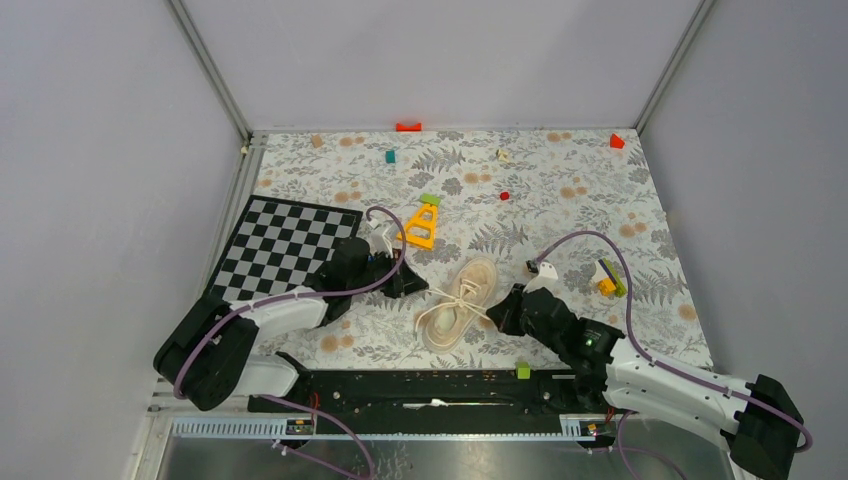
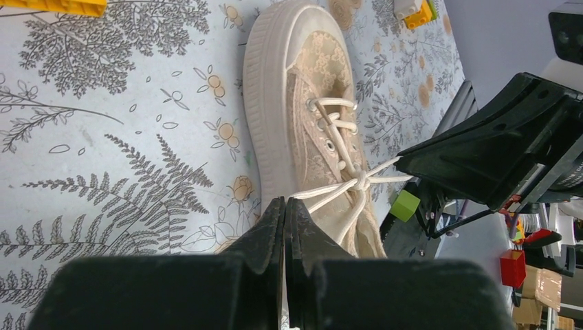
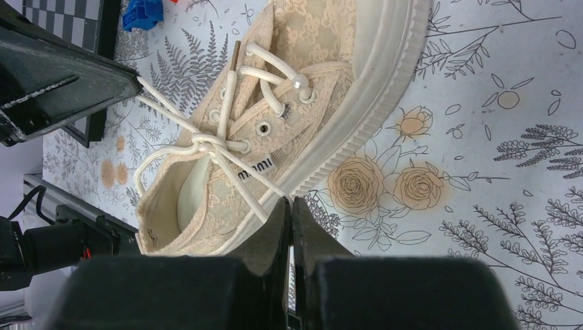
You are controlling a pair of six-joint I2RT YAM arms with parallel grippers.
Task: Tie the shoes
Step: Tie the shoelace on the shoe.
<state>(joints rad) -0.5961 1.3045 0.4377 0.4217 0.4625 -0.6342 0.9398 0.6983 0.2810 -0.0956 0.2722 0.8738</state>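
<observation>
The sneaker (image 1: pixel 462 298) lay on the floral surface (image 1: pixel 600 190) just ahead of the two arm bases, sole down, with its toe toward 1 o'clock and its heel toward 7 o'clock in the overhead view. The left fingers (image 2: pixel 269 230) sat at its 9 o'clock and the right fingers (image 3: pixel 271 230) at about its 4 o'clock. Each pair was pressed together with no gap showing, and each appeared to be clamped on a loop of the laces (image 3: pixel 237 175). Those loops ran straight out from a bow knot (image 3: pixel 206 143) over the tongue. The shoe looked light, with a thin lace-patterned fabric upper that would probably buckle if squeezed. Its ribbed rubber sole seemed the only stiff part and likely gripped the cloth a little. A hard pull on one side alone would probably drag or turn the shoe, so even tension from both sides seemed wise. The cord looked soft, limp and thin, likely to slide through a loose pinch. The best hold appeared to be on the loops a little way out from the knot, not on the upper.
</observation>
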